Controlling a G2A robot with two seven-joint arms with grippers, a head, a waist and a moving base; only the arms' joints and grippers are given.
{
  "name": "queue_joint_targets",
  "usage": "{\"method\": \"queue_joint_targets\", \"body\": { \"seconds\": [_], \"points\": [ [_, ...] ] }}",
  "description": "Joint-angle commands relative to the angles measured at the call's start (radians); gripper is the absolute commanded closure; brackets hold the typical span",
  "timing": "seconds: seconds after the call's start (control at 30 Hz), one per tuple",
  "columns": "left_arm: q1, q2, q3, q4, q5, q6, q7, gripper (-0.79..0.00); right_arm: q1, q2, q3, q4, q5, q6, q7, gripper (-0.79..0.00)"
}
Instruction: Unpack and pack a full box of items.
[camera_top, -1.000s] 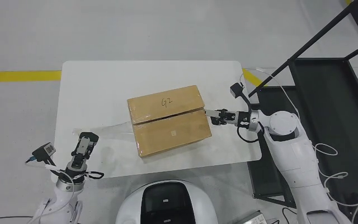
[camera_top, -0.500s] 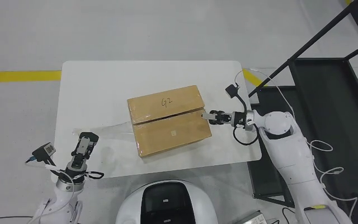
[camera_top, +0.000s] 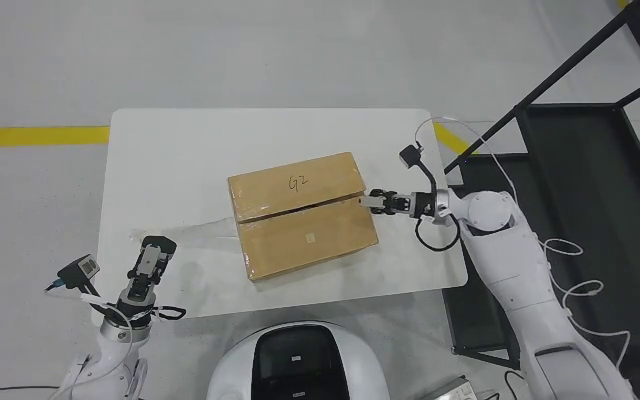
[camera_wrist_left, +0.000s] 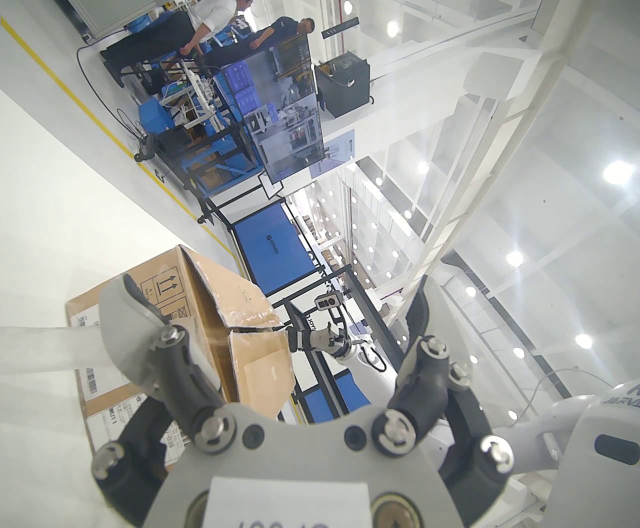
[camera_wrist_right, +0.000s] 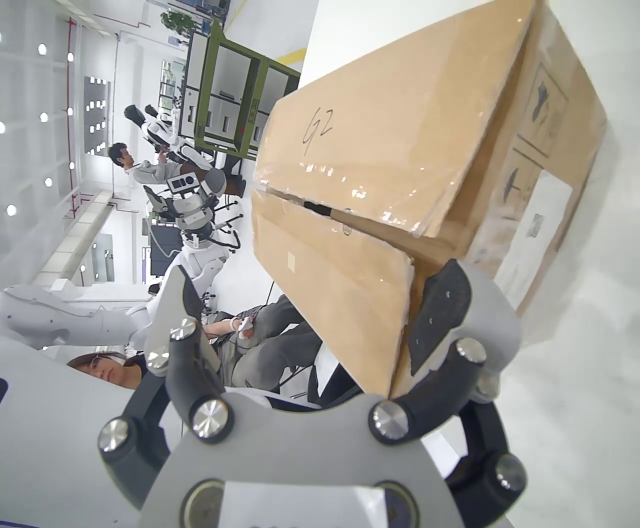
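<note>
While the left gripper hangs at the near left corner of the surface, fingers spread and nothing between them, it sits well apart from the box and is clearly the farther of the two. Mid-surface lies the box, shut, its long axis running left to right with the right end turned slightly away from the robot. Along that same axis runs the seam where the two top flaps meet, both lying flat, with ragged tape along their edges. At the right short end, just where the seam comes out, is the right gripper, pointing leftward down the seam line. Its fingers are spread, and the end edge of the near flap passes between them, one finger on the top side and the other close against the end wall under that flap; whether either touches I cannot tell. By my reading unpacking is at its very start and the coming move belongs to this arm: pinch the near flap's end, then swing it up and toward the robot, hinging about the box's long near edge
</note>
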Motion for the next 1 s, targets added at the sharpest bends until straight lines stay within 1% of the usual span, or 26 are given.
{"method": "queue_joint_targets", "body": {
  "seconds": [0.0, 0.27, 0.33, 0.57, 0.73, 0.97],
  "points": [
    [0.0, 0.0, 0.0, 0.0, 0.0, 0.0, 0.0, -0.785, 0.013, -0.001, -0.015, 0.018, 0.015, 0.004, 0.02, -0.785],
    [0.0, 0.0, 0.0, 0.0, 0.0, 0.0, 0.0, -0.785, 0.061, -0.008, -0.053, 0.116, 0.179, -0.027, 0.127, -0.785],
    [0.0, 0.0, 0.0, 0.0, 0.0, 0.0, 0.0, -0.785, 0.072, -0.007, -0.057, 0.134, 0.187, -0.028, 0.146, -0.785],
    [0.0, 0.0, 0.0, 0.0, 0.0, 0.0, 0.0, -0.785, 0.09, -0.005, -0.076, 0.178, 0.177, -0.038, 0.136, -0.785],
    [0.0, 0.0, 0.0, 0.0, 0.0, 0.0, 0.0, -0.785, 0.101, -0.009, -0.11, 0.193, 0.19, -0.043, 0.131, -0.785],
    [0.0, 0.0, 0.0, 0.0, 0.0, 0.0, 0.0, -0.785, 0.102, -0.007, -0.132, 0.174, 0.233, -0.041, 0.133, -0.785]
  ]
}}
